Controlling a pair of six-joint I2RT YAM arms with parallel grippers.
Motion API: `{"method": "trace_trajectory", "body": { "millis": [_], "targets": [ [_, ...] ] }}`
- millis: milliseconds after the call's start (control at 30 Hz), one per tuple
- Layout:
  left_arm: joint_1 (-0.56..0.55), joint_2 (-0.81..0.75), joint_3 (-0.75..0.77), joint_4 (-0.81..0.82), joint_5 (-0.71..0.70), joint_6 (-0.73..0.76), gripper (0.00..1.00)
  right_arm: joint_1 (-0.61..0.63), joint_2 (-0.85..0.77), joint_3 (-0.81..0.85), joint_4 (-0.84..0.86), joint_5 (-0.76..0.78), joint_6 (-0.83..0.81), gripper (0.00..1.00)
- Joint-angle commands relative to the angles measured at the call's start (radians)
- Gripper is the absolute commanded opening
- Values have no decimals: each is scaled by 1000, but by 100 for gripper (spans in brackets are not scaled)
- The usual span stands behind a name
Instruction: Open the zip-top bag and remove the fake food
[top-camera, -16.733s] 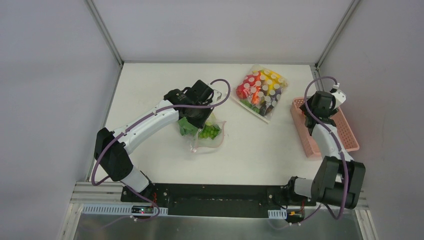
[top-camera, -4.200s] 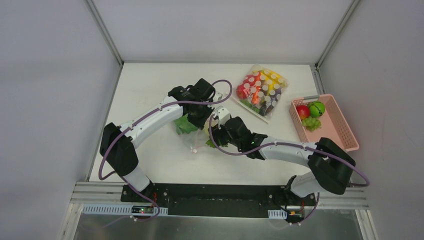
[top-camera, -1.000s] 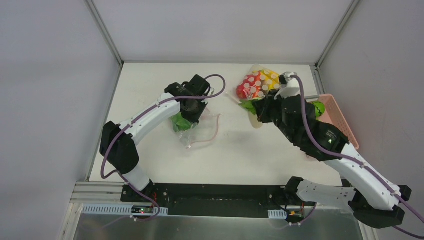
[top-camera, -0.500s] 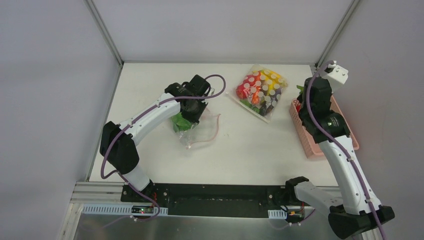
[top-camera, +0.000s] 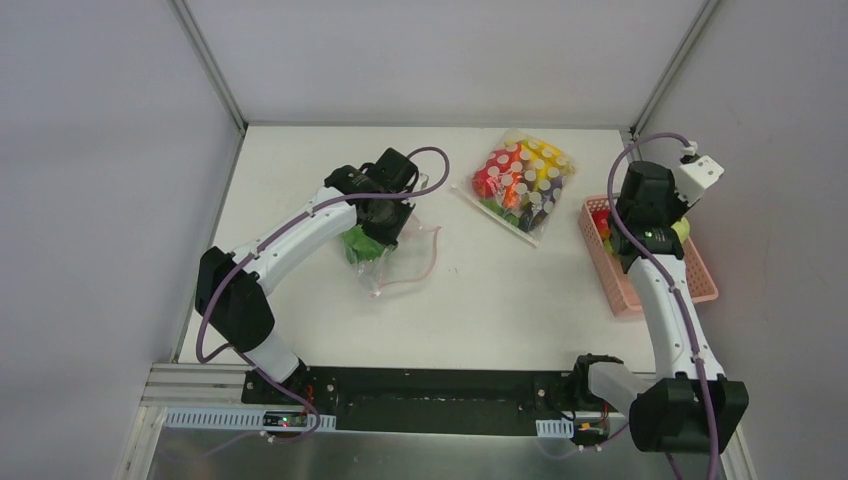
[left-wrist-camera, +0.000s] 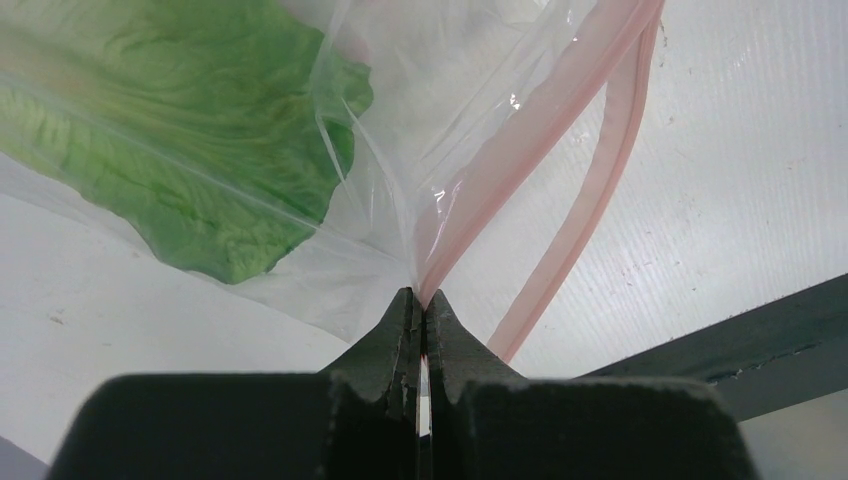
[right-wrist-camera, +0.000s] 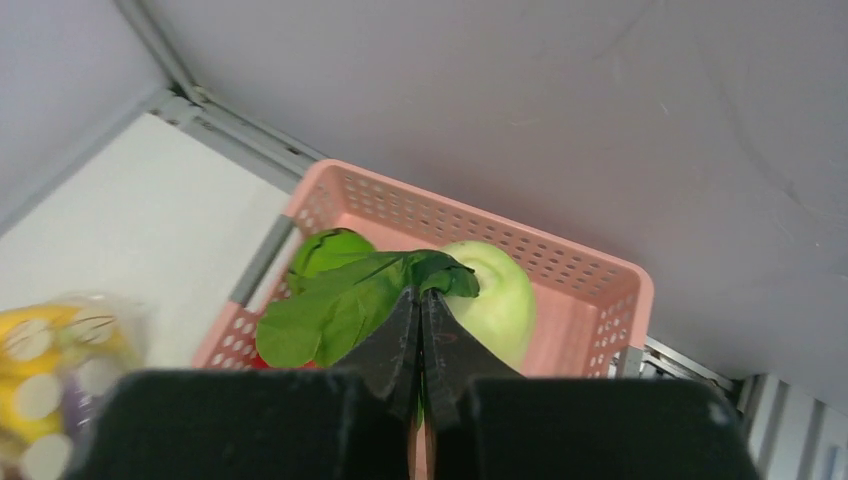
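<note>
the white surface (top-camera: 500, 300) carries the zip-top bag (top-camera: 405, 270) left of centre, mouth open, the left jaws pinched shut on its pink zip strip (left-wrist-camera: 540, 140). the pink basket (right-wrist-camera: 560, 265) sits at the right edge; above it the right jaws grip the leafy top of a pale radish (right-wrist-camera: 495, 290). one lettuce leaf (left-wrist-camera: 180, 150) lies inside the bag.

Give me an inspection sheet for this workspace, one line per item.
Surface: white table, no spills seen.
Job's things: clear zip-top bag with pink strip, open, green lettuce leaf inside; leafy pale-green toy vegetable above pink plastic basket.
Clutter: white-dotted clear bag of coloured items.
Grippers: left gripper shut on bag edge; right gripper shut on vegetable's leaves.
Cables: purple cables along both arms.
Surroundings: grey walls, metal frame.
</note>
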Motion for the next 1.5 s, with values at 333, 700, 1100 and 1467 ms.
{"method": "trace_trajectory", "body": {
  "millis": [333, 700, 1100, 1467],
  "targets": [
    [4, -41, 22, -11, 7, -4, 0, -155, 262, -78, 313, -31, -50, 0],
    [4, -43, 22, -11, 7, -3, 0, -157, 341, -84, 243, -143, 8, 31],
    [4, -42, 23, -11, 7, -4, 0, -154, 193, -40, 85, -372, 61, 74],
    [4, -39, 22, -11, 7, -4, 0, -172, 215, -112, 87, -501, 135, 88]
  ]
}}
